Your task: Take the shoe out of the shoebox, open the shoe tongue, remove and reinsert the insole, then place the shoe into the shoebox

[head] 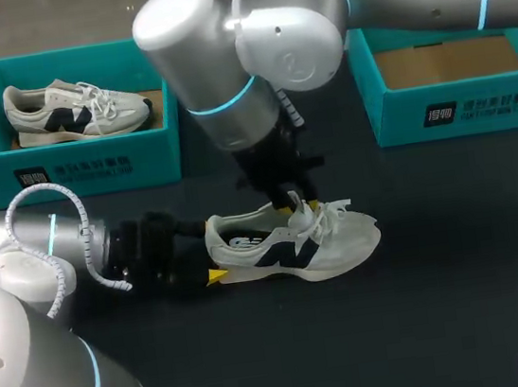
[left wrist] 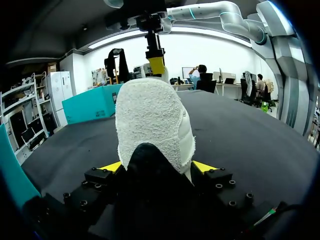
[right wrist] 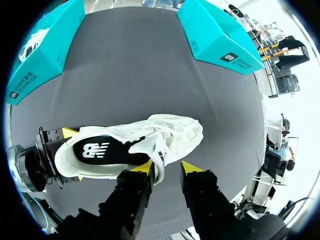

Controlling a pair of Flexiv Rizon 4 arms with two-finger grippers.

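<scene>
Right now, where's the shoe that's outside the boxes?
Head view: the shoe lies on the table's middle, heel held between the left gripper's fingers, right gripper over its tongue.

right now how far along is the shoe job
Done: the shoe is out of its box and sits on the table. In hand: the left gripper is shut on its heel, and the right gripper is open with the tongue against one finger, so opening the tongue seems underway. Left: the insole lies inside, so pulling it, refitting it and boxing the shoe in the empty shoebox remain.
</scene>
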